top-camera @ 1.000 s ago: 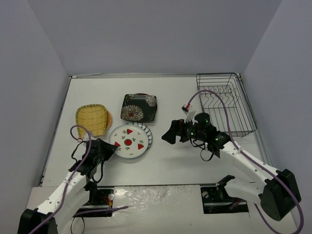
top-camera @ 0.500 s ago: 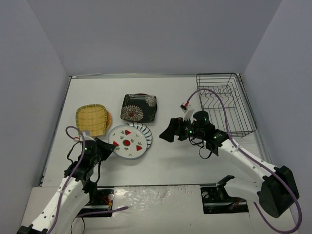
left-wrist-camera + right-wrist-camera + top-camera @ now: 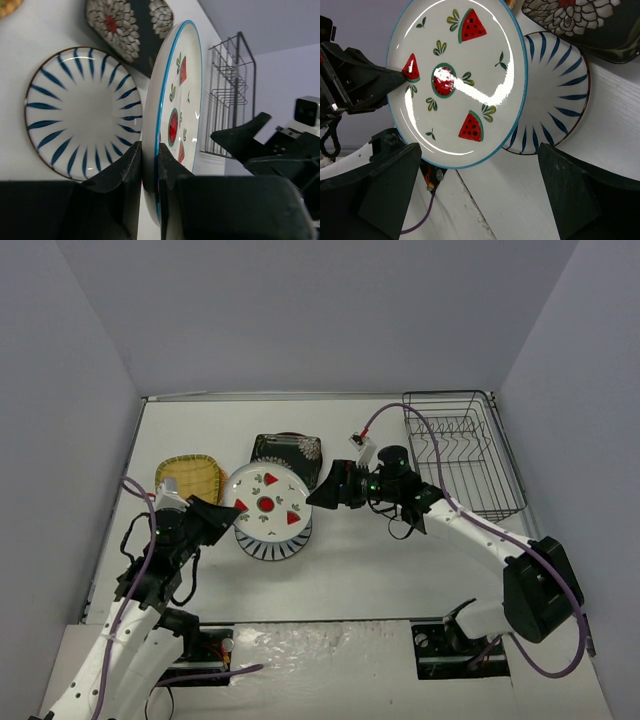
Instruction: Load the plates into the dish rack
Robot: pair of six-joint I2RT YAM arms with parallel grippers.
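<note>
1. Currently held up tilted, decorated face upward, well left of the rectangular black wire dish rack [image 3: 460, 450]: white round plate with red watermelon slices and a blue rim [image 3: 266, 504].
2. Gripped at the rim on the side away from the rack by the left gripper [image 3: 230, 524]; fingers [image 3: 125, 175] narrow, one pressed on each face of the watermelon plate.
3. Placed between the watermelon plate and the rack: right gripper [image 3: 322, 492], fingers spread wide, facing the decorated side, clear of the plate, holding nothing.
4. Flat on the white table [image 3: 380, 560], directly beneath the watermelon plate: round white plate with dark radial stripes [image 3: 275, 543].
5. Flat behind the striped plate, nearer the rack's far end: squarish black floral plate [image 3: 290, 452].
6. Farthest left of the rack: squarish yellow woven-look plate [image 3: 188, 478].
</note>
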